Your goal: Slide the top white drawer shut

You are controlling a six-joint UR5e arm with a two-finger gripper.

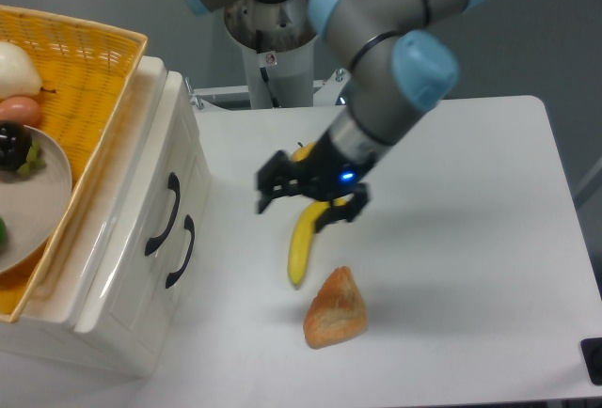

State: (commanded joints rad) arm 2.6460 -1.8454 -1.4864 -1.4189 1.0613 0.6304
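Hung well clear of the cabinet, gripper spread open and holding nothing, above the banana. Lay off to the left of it, the top white drawer, front seemingly flush with the lower drawer. Looked shut already, no further push needed.

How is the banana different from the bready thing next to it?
The banana is yellow, long and curved; the bread piece is orange-brown, short and chunky. The gripper hangs over the banana's upper end and hides part of it, while the bread piece is in full view. Both lie on the white table.
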